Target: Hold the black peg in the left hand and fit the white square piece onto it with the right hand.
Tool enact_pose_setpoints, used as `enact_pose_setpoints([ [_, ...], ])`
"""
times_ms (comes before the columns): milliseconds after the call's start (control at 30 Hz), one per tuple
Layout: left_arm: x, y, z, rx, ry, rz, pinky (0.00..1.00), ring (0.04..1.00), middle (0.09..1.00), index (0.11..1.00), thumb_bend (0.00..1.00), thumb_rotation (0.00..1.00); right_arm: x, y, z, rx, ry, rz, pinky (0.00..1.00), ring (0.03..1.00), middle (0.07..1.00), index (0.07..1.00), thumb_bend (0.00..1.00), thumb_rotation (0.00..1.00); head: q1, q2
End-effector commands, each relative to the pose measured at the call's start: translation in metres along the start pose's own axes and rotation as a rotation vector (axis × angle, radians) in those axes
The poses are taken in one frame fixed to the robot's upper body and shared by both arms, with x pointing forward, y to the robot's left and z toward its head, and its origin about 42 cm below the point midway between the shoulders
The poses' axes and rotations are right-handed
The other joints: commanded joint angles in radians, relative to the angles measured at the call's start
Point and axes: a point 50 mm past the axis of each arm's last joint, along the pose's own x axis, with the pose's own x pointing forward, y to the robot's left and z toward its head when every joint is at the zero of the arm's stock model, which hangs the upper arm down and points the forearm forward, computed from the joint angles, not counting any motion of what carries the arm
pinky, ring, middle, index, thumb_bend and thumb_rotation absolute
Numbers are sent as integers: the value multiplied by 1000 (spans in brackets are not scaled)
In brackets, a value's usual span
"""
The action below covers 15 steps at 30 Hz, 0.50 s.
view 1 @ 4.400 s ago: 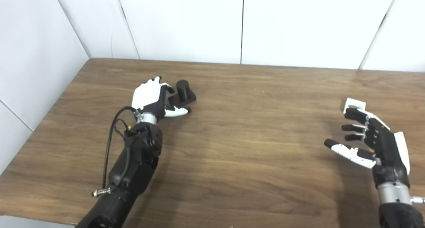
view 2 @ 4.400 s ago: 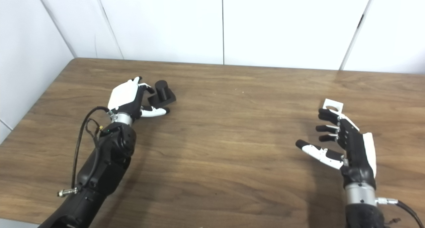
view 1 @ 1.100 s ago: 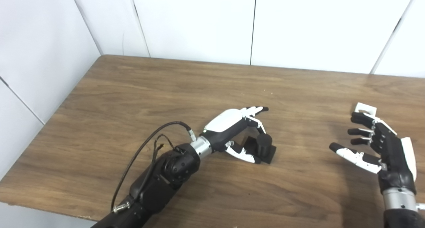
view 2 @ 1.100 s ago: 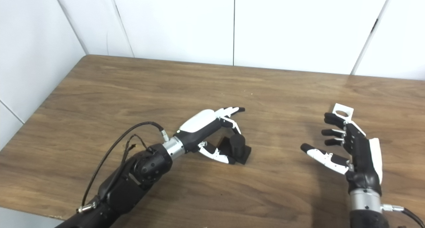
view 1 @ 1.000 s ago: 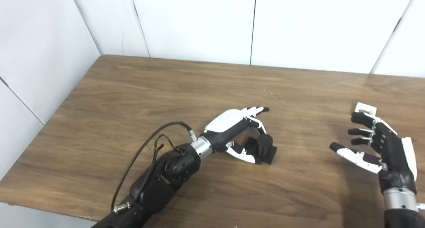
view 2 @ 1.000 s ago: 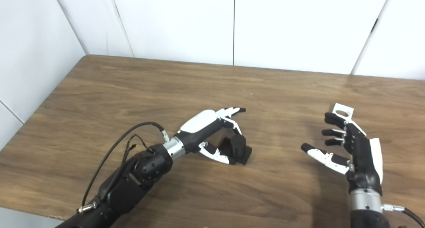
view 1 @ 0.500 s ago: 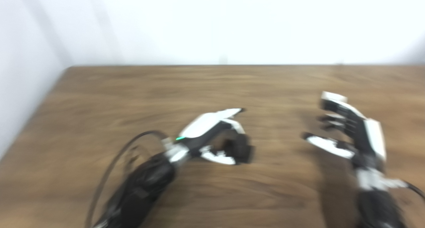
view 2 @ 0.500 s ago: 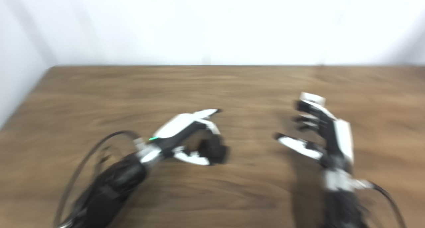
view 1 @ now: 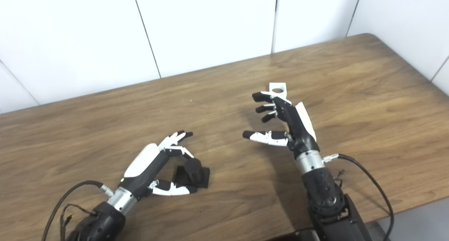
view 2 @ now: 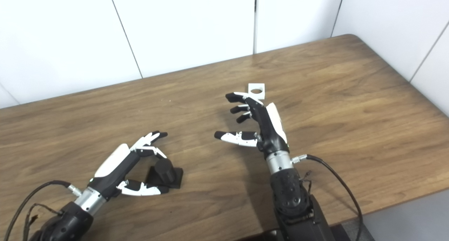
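Both hands hovered low over the bench (view 1: 105,107), a broad slab of dark brown wood with long streaked grain running left to right. At the near left, the left hand (view 1: 154,163) lay palm-down with its fingers spread and curved around the peg (view 1: 193,169), the thumb stretched along the near side of the peg's square black base; whether any finger actually pressed on it could not be told, and the peg stood upright on the wood. Right of centre, the right hand (view 1: 280,120) was raised with its fingers apart and lightly curled, thumb pointing left, holding nothing. Just beyond its fingertips, on the far side, the white piece (view 2: 256,89) lay flat on the bench, its round hole facing up; touching or just apart could not be made out.

Dark cables (view 1: 364,178) looped from both wrists toward the near edge. A soft shadow lay on the wood under the right forearm. The bench's far right corner (view 2: 350,37) was rounded. Behind the bench and along its right side stood plain white wall panels (view 1: 210,23), split by thin dark vertical seams. At the near right, past the bench edge, a strip of grey floor (view 2: 403,216) showed.
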Motion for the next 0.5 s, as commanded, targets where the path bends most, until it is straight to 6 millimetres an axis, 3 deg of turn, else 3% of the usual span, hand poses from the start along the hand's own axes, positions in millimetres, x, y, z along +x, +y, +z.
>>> enact_pose_setpoints([
  [0, -14, 3, -14, 34, 58, -63, 1000, 1000, 959, 488, 523, 63, 12, -3, 15, -10, -91, -28, 543, 663, 750, 732, 663, 48, 0, 1],
  [233, -15, 7, -11, 35, 68, -69, 1000, 1000, 959, 489, 523, 63, 41, -27, 25, -238, -160, -40, 540, 659, 739, 722, 684, 118, -4, 3],
  [367, -17, 7, -11, 31, 64, -69, 1000, 1000, 959, 489, 523, 62, 65, -47, 33, -385, -192, -37, 668, 764, 782, 706, 698, 139, -12, 10],
  [467, -18, 6, -11, 29, 68, -71, 1000, 1000, 959, 489, 523, 63, 88, -65, 40, -507, -184, -8, 656, 787, 817, 698, 684, 170, -17, 10],
])
